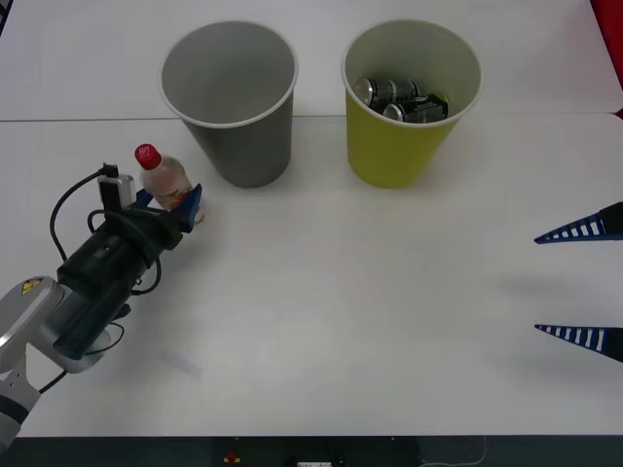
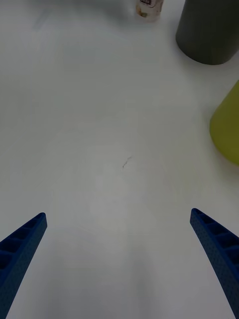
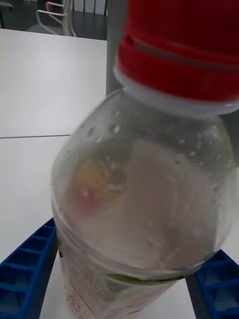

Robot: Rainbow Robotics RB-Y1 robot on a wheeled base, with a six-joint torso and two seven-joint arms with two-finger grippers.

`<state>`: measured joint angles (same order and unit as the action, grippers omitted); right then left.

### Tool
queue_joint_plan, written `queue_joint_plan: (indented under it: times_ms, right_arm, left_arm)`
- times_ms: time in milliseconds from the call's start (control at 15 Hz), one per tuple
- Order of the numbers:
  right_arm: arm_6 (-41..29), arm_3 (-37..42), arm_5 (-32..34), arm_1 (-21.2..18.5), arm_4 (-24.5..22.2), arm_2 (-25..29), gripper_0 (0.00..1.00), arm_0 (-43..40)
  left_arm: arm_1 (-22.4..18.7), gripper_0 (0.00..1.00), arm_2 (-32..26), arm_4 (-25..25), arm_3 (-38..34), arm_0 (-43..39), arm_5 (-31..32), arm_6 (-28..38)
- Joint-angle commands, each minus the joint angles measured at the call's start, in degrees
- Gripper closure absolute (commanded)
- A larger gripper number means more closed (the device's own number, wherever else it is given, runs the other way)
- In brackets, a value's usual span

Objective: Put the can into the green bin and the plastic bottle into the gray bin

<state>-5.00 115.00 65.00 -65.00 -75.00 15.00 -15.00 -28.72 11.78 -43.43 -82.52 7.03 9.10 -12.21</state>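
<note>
The left gripper [image 1: 180, 207] is closing around the bottle [image 1: 164, 178], which stands upright near the tabletop's [image 1: 321, 292] left edge, a blue finger [image 3: 27, 264] on each side. Just beside it, toward the far edge, stands the gray bin [image 1: 232, 99], with the green bin [image 1: 409, 102], holding cans [image 1: 401, 98], beyond. The right gripper [image 1: 582, 282] hangs wide apart at the right edge.

Upright red-capped plastic bottle [image 1: 164, 178] beside gray bin [image 1: 234, 107]
</note>
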Motion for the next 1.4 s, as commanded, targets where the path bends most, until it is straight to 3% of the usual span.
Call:
queue_joint_plan:
  times_ms: [67,533,867,1000,1267,1400]
  right_arm:
    - [0.0,0.0,0.0,0.0,0.0,0.0,0.00,0.0]
    - [0.0,0.0,0.0,0.0,0.0,0.0,0.00,0.0]
    - [0.0,0.0,0.0,0.0,0.0,0.0,0.00,0.0]
    - [0.0,0.0,0.0,0.0,0.0,0.0,0.00,0.0]
    - [0.0,0.0,0.0,0.0,0.0,0.0,0.00,0.0]
    - [0.0,0.0,0.0,0.0,0.0,0.0,0.00,0.0]
  left_arm:
    - [0.2,1.00,0.0,-0.1,0.0,0.0,0.0,0.0]
    - [0.0,1.00,-0.3,0.1,-0.1,-0.4,4.5,0.8]
    - [-3.9,1.00,-1.4,-0.2,-6.0,-5.9,7.8,2.7]
    - [-6.0,1.00,-2.9,-0.7,-7.3,-8.2,12.3,4.5]
    - [-8.6,1.00,-8.7,-10.4,-8.0,-10.0,26.1,19.3]
    - [-9.8,1.00,-12.6,-16.9,-12.0,-11.5,29.7,29.1]
